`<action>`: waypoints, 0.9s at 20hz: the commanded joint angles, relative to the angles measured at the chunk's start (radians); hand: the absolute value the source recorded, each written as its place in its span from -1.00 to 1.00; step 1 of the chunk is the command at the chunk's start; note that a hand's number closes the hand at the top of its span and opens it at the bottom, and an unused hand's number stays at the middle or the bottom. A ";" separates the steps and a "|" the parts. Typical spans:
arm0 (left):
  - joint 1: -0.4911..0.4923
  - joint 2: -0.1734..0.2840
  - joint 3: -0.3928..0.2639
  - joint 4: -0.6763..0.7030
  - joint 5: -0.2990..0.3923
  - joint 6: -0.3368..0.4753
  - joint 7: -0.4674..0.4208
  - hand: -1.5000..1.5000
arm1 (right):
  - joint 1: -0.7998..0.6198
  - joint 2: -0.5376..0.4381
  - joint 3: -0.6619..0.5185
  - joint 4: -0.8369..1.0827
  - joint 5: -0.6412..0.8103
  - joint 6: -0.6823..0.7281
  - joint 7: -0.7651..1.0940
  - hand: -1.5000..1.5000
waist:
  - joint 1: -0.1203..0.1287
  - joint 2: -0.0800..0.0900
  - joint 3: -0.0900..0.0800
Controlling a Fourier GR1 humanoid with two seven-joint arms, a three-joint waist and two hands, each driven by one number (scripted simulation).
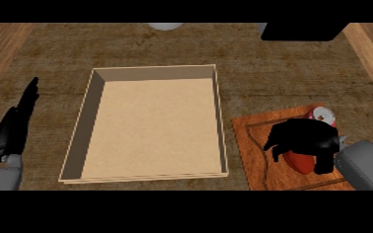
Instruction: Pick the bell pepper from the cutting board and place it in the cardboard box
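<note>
The right robot hand (304, 137) sits over the board (255, 150) at the lower right of the surface (160, 47), fingers curled down round the red pepper (299, 161), which shows only below the palm; the hand covers most of it, so the exact contact cannot be read, but the curl suggests a grasp being taken or just made; the pepper appears to rest on the board, not yet lifted. A red and white object lies on the board just beyond the hand; its kind cannot be told. The box (84, 123) stands open-topped just left of the board, with nothing visible inside, placed close so that the carry is short; its near wall will have to be cleared by raising the pepper before moving left. The left robot hand (20, 121) rests at the left edge, fingers straight and pointing up, holding nothing and well apart from the box.
</note>
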 commanded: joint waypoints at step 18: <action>0.142 0.036 0.114 -0.003 -0.005 0.060 0.052 0.00 | 0.378 0.314 -0.477 -0.132 -0.047 -0.314 0.997 1.00 | -0.238 -0.075 -0.011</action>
